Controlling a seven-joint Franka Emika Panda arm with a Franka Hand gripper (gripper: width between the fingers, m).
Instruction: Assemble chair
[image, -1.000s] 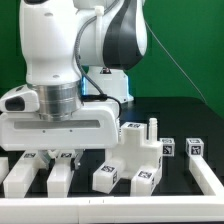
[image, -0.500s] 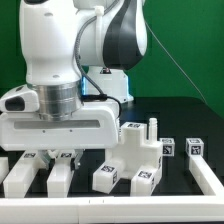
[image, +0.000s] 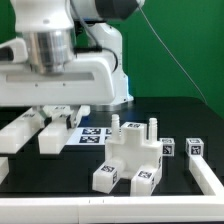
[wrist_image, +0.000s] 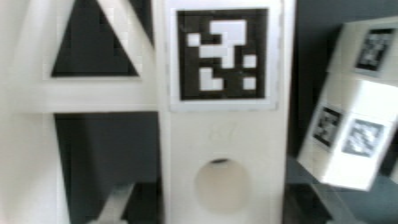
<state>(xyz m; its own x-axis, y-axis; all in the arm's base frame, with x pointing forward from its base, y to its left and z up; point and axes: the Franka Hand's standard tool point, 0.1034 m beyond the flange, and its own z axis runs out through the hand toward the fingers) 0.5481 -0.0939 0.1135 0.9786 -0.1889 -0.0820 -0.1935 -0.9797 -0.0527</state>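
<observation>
My gripper (image: 62, 114) is shut on a white ladder-like chair part (image: 48, 136) with two thick bars and holds it above the black table at the exterior view's left. In the wrist view this part (wrist_image: 214, 140) fills the frame, with a square tag (wrist_image: 222, 55) and an oval hole (wrist_image: 221, 187) below it; my own fingertips show at the bottom edge, on both sides of the held bar. A blocky white chair part with two upright pegs (image: 136, 150) stands on the table right of centre, with tags on its front feet. It also shows at the edge of the wrist view (wrist_image: 352, 130).
The marker board (image: 93, 136) lies flat behind the held part. Two small tagged white blocks (image: 168, 148) (image: 195, 147) stand at the exterior view's right. A white rail (image: 110, 210) runs along the front edge and another (image: 207, 176) at the right.
My gripper has risen, lifting the ladder-like part off the table. The marker board behind it has come into view.
</observation>
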